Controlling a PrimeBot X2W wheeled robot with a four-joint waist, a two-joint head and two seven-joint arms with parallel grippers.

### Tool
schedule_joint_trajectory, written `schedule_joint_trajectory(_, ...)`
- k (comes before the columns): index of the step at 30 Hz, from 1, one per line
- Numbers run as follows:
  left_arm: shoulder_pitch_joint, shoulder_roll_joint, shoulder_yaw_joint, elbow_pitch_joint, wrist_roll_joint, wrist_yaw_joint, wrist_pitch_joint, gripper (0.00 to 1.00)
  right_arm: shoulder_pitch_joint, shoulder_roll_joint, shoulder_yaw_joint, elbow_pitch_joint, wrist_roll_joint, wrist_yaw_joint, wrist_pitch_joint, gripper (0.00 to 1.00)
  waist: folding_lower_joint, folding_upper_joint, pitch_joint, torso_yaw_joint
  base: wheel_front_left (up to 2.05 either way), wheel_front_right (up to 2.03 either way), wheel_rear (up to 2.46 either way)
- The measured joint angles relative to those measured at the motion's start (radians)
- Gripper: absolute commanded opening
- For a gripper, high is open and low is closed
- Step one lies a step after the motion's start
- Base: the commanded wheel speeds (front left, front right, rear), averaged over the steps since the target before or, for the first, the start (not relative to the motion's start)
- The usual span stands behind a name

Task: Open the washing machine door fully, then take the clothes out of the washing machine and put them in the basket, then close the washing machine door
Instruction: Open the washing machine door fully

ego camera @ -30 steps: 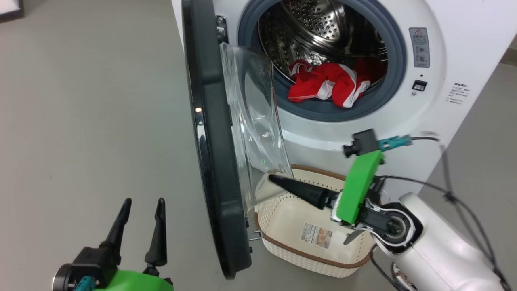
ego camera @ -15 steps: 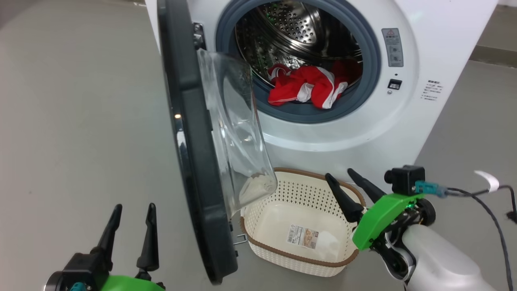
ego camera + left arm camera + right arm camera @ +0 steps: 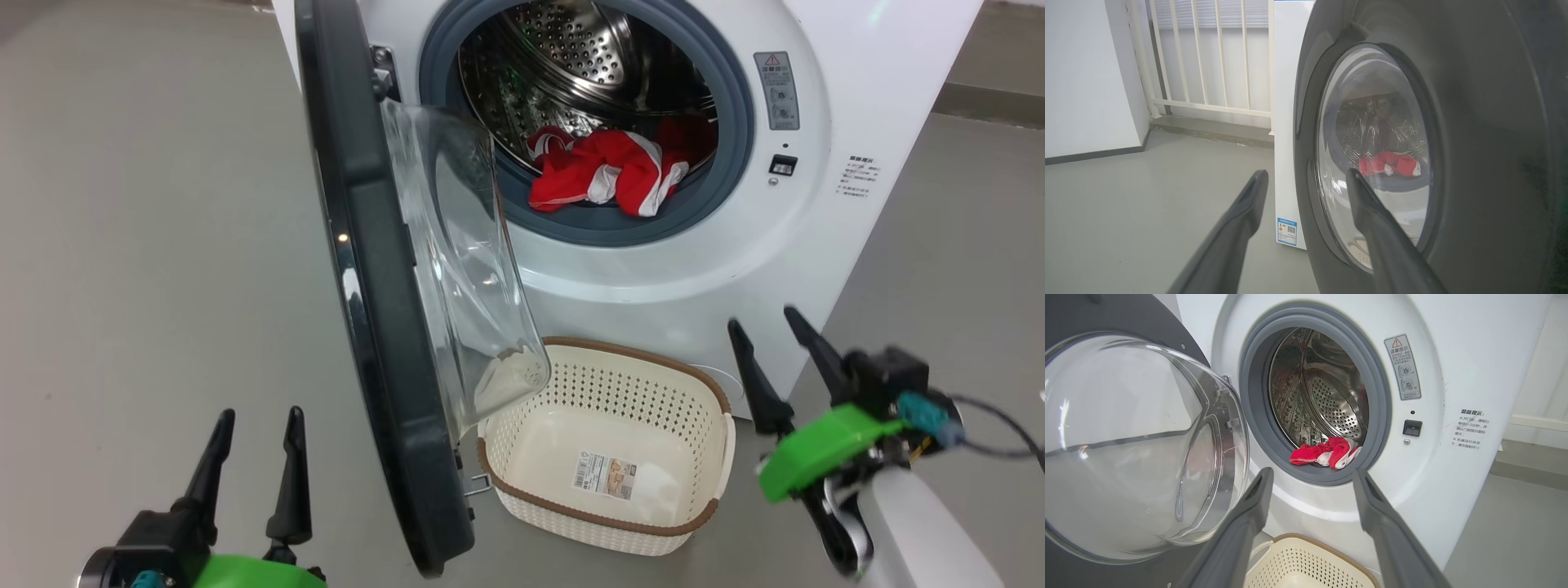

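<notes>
The white washing machine stands ahead, and its black-rimmed door swings out to the left, edge-on to me, with the glass bowl facing right. Red clothes with white stripes lie at the drum's front lip. On the floor below the opening sits the cream basket, holding just a label. My right gripper hangs open to the right of the basket, its fingers pointing toward the machine. My left gripper is open on the door's outer side. In the right wrist view the open right gripper frames the clothes.
Grey floor spreads to the left of the door and to the right of the machine. In the left wrist view a white railing and a low step run behind the machine, with a white wall at the left. A dark cable trails from my right wrist.
My right gripper has left the door's glass bowl, swung right across the basket and turned its fingers up toward the machine. The head camera has shifted. The left gripper stays open.
</notes>
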State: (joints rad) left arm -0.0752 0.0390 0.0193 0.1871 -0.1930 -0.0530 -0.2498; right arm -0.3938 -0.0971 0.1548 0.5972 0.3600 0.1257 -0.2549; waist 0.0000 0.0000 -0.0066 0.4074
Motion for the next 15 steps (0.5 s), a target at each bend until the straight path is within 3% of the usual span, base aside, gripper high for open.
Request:
schedule_joint_trajectory(6,0.0,0.0,0.001,-0.008,0.0,0.008,0.0,1.0,0.167,0.039,-0.116,-0.167,-0.098,0.0,0.0,1.0,0.0,0.0,-0.003,0.004,0.0,0.0,0.0)
schedule_joint_trajectory(15,0.015,0.0,0.002,-0.014,0.0,0.018,0.0,1.0,0.269,0.045,-0.141,-0.261,-0.105,0.0,0.0,1.0,0.0,0.0,-0.002,-0.003,0.0,0.0,0.0)
